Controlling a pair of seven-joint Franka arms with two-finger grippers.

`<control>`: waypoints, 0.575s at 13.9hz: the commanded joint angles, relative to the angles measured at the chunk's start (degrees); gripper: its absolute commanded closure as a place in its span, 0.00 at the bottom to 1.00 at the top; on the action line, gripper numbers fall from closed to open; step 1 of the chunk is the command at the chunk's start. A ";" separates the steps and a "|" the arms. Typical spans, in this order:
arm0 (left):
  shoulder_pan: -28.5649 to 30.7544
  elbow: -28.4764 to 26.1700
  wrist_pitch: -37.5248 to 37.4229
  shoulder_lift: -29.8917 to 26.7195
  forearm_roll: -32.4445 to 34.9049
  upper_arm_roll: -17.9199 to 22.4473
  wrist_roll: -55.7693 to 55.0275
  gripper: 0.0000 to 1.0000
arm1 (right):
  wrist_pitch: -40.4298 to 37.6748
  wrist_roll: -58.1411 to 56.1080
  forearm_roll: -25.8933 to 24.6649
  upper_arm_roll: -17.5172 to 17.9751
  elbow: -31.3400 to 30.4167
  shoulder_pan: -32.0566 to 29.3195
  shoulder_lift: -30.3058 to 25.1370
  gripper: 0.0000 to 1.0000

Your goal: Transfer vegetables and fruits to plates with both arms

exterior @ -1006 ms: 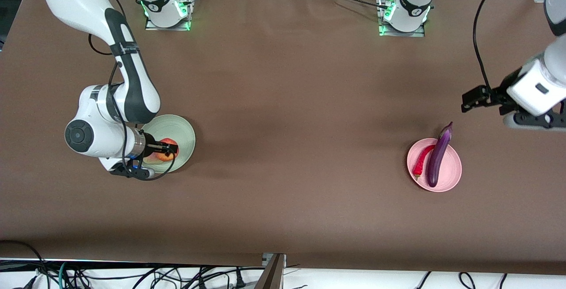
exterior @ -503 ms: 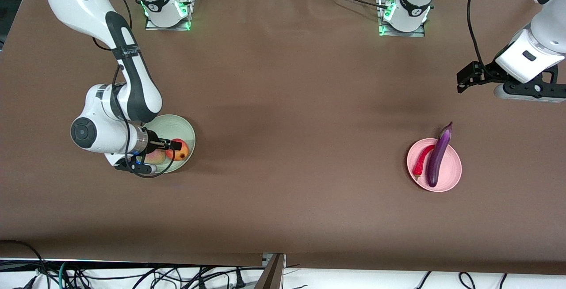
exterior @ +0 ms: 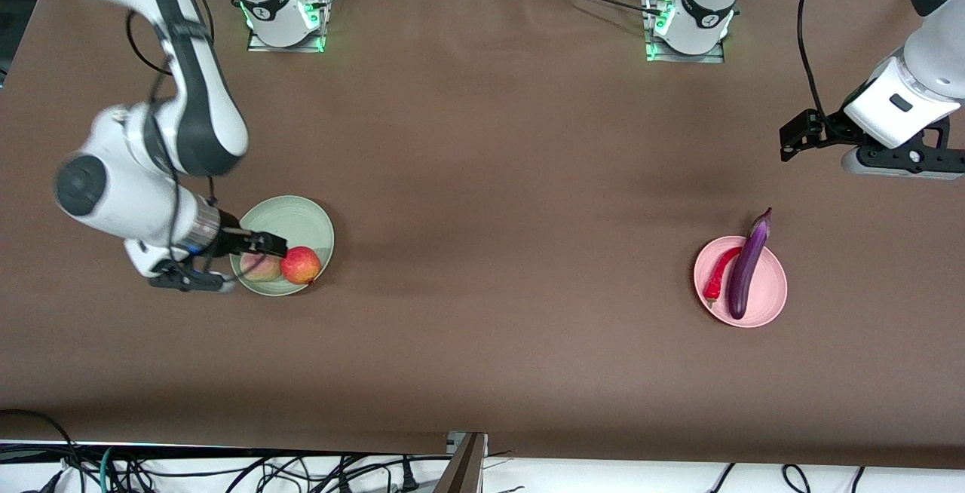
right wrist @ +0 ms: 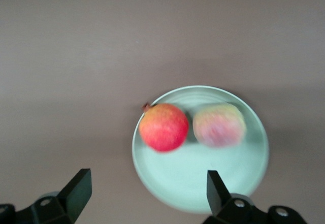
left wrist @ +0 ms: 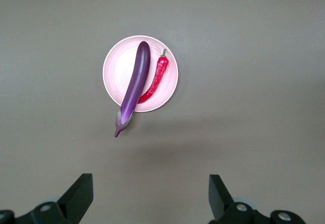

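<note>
The green plate (exterior: 298, 215) is sitting on the desk (exterior: 482, 176) toward the right arm's end, carrying both fruits: the red-orange fruit (exterior: 301, 264) is lying at the plate's edge nearer the front camera, and the pale peach (exterior: 260, 267) is resting just beside it, the two touching or nearly so. The right pincer (exterior: 265, 244) is hanging over the green plate above the peach, its fingers spread wide and grasping nothing.

Toward the left arm's end, the pink plate (exterior: 773, 293) is holding the vegetables. The purple eggplant (exterior: 745, 267) is lying across it with its stem end jutting past the rim farther from the front camera, and the red chili pepper (exterior: 718, 273) is lying alongside it. The left pincer (exterior: 790, 139) is hanging over bare desk near that end, well apart from the pink plate, released and empty.
</note>
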 commanded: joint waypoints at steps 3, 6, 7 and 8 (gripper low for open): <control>-0.32 1.55 -0.53 0.29 0.55 -0.12 1.43 0.00 | -18.53 1.77 -4.48 -1.18 5.25 -0.14 -12.56 0.00; -0.32 1.64 -0.70 0.38 0.55 -0.12 1.34 0.00 | -23.13 1.50 -7.39 -1.18 3.76 -0.14 -17.24 0.00; -0.32 1.64 -0.71 0.38 0.64 -0.03 1.42 0.00 | -23.22 0.37 -8.96 -1.18 3.93 -0.14 -17.25 0.00; -0.32 1.72 -0.71 0.38 0.72 -0.03 1.43 0.00 | -23.05 -1.56 -9.33 -1.18 3.94 -0.23 -17.25 0.00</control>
